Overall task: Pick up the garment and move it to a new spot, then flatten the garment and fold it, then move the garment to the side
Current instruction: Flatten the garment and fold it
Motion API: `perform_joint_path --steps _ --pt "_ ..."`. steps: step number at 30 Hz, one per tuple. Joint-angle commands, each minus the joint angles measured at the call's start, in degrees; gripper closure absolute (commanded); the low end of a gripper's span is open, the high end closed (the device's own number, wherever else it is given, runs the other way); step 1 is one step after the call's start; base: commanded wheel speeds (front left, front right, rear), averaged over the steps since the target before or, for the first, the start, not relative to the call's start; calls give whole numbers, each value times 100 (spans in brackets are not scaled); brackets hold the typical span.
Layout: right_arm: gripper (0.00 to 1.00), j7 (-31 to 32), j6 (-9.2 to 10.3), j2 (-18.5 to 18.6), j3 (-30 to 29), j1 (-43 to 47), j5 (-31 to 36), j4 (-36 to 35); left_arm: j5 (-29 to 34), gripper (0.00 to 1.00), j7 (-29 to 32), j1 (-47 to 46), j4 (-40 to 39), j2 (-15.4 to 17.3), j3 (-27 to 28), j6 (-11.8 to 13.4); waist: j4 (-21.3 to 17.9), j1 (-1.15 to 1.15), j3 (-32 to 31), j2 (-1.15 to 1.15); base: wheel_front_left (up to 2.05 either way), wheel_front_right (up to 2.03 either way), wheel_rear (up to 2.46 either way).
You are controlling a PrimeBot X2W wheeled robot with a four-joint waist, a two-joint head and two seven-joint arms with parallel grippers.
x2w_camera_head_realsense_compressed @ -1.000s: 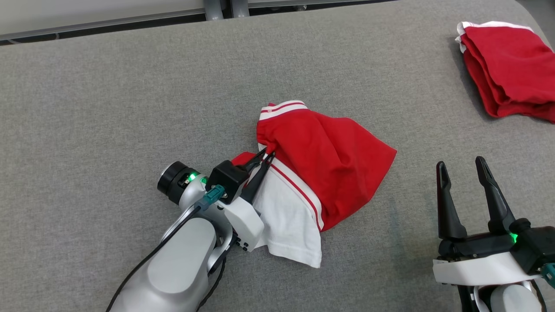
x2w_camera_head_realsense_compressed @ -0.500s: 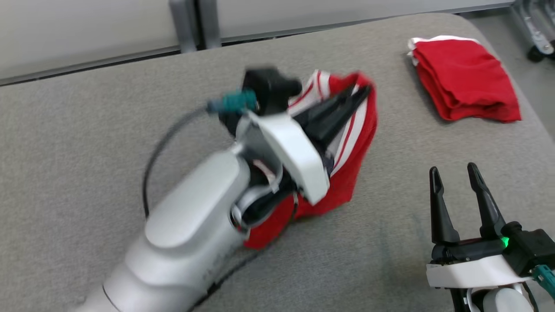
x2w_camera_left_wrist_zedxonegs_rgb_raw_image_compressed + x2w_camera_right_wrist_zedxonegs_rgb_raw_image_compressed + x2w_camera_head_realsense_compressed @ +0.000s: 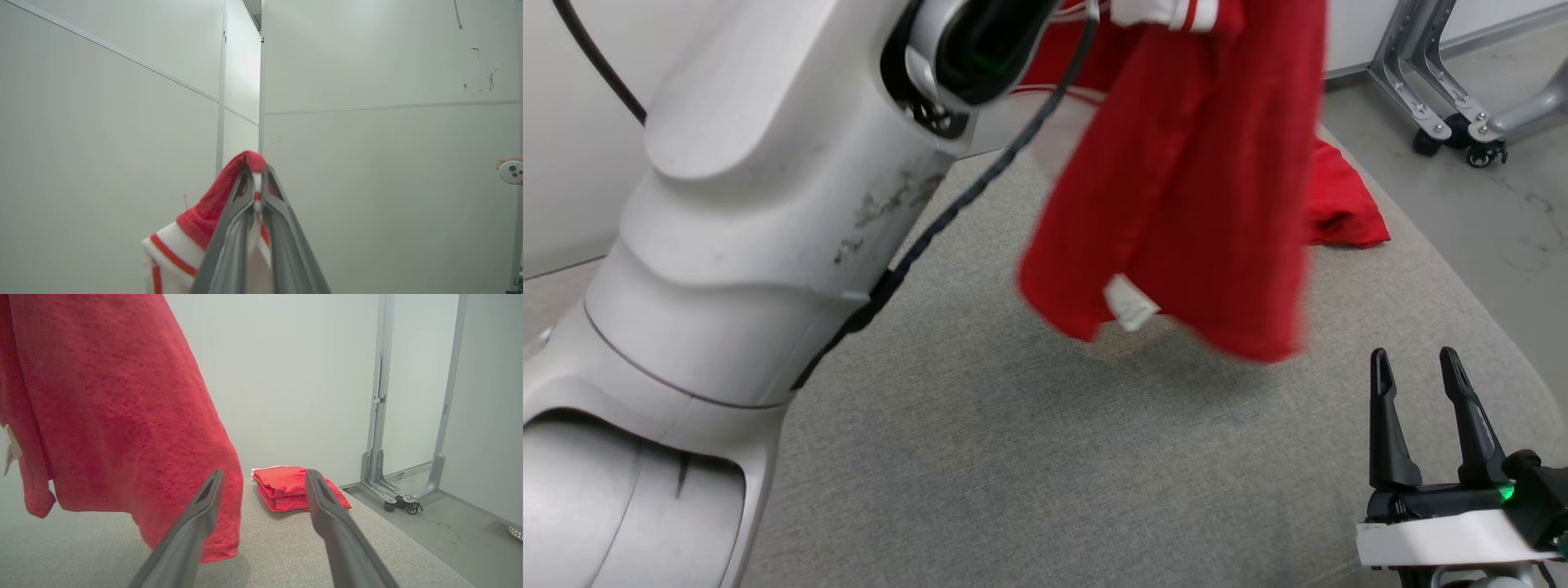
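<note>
Red garment (image 3: 1192,204), hanging clear above the grey counter (image 3: 1013,457), pinched at its red-and-white striped trim by the left end effector (image 3: 256,173), fingers pressed together on the fabric. Low at the counter's near right: right end effector (image 3: 1413,359), fingers spread apart. Toward the far right edge: folded red pile (image 3: 294,488).

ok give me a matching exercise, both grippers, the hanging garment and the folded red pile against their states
1. left gripper
2. right gripper
3. garment
4. folded pile

a. lying at the far end of the table
b. open, holding nothing
c. hanging in the air above the table
d. shut on red and white cloth

Pairs: 1-d, 2-b, 3-c, 4-a
</note>
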State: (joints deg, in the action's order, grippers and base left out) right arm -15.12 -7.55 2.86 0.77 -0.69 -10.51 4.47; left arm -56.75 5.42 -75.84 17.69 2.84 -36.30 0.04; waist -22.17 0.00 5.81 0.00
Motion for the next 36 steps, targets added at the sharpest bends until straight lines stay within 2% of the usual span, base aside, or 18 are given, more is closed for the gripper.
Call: perform_joint_path --steps 1,4,7,12,13,17,21,25,26,27,28,29,30,31,33,36 --pt "0 -2 12 7 -50 63 59 -31 -67 100 -221 -143 280 20 -43 105 98 0 -107 0 0 0 0" --pt "0 -2 12 10 -148 113 101 -89 -214 100 -408 -68 672 26 -111 289 265 0 -138 0 0 0 0" --pt "0 -2 12 10 -297 169 113 -156 -358 100 -296 467 924 34 -219 462 460 0 -96 0 0 0 0" --pt "0 -2 12 9 -407 261 127 -201 -626 100 -297 1963 1153 469 -219 758 696 0 41 0 0 0 0" --pt "0 -2 12 9 -407 261 127 -201 -626 100 -297 1963 1153 469 -219 758 696 0 41 0 0 0 0" --pt "0 -2 12 10 -447 254 133 -179 -768 100 -585 2870 1354 879 -39 838 803 0 173 0 0 0 0" --pt "0 -2 12 9 -371 182 185 -167 -854 100 -880 3323 1598 1255 181 731 876 0 263 0 0 0 0" --pt "0 -2 12 10 -253 104 215 -117 -927 100 -1021 3444 1840 1378 309 645 909 0 327 0 0 0 0" --pt "0 -2 12 11 -216 80 217 -109 -938 75 -1023 3455 1891 1401 324 617 901 0 351 0 0 0 0" --pt "0 -2 12 11 -170 62 215 -97 -857 17 -1141 3451 1906 1451 318 551 890 0 371 0 0 0 0" --pt "0 -2 12 10 -121 49 203 -91 -751 0 -1308 3454 1881 1508 292 447 870 0 397 0 0 0 0" --pt "0 -2 12 10 -86 42 184 -88 -645 0 -1513 3517 1847 1541 239 338 850 0 423 0 0 0 0" --pt "0 -2 12 10 -24 40 135 -72 -212 0 -1913 3655 1699 1631 132 212 826 0 499 0 0 0 0" --pt "0 -2 12 10 4 50 114 -67 33 0 -2014 3750 1580 1660 179 270 829 0 539 0 0 0 0" --pt "0 -2 12 10 25 77 101 -70 712 0 -2061 3963 1043 1652 649 515 862 0 640 0 0 0 0" --pt "0 -2 12 10 18 76 86 -79 2081 0 -2049 4937 -87 1395 1512 1027 927 0 767 0 0 0 0"
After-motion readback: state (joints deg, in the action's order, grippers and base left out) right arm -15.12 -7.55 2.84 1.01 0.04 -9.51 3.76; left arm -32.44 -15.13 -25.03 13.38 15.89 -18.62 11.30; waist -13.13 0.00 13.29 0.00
